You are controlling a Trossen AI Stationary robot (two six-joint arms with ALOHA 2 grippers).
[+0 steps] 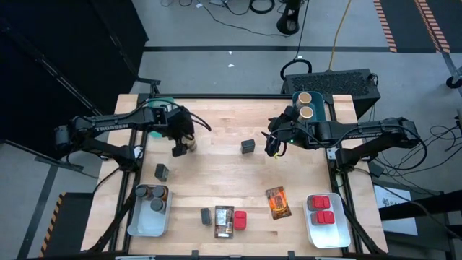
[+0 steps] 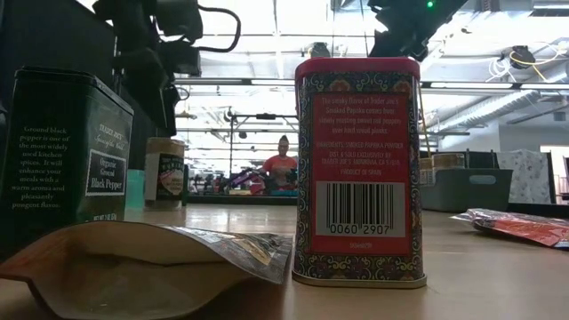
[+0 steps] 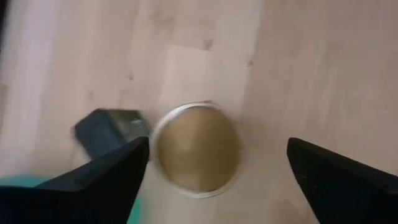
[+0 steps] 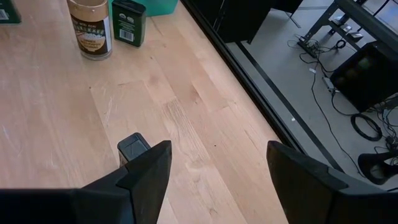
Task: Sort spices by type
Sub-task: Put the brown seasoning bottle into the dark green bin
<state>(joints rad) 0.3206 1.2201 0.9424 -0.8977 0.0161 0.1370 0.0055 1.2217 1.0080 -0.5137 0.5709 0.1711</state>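
The wooden table [image 1: 216, 180] holds scattered spices, with red tins [image 1: 320, 208] sorted in the white bin [image 1: 339, 237] near its right corner. The left gripper [image 3: 217, 163] hangs open directly above a tan round jar [image 3: 198, 149] standing beside a dark tin [image 3: 109, 127], touching neither. The right gripper [image 4: 217, 171] hovers open and empty over bare wood.
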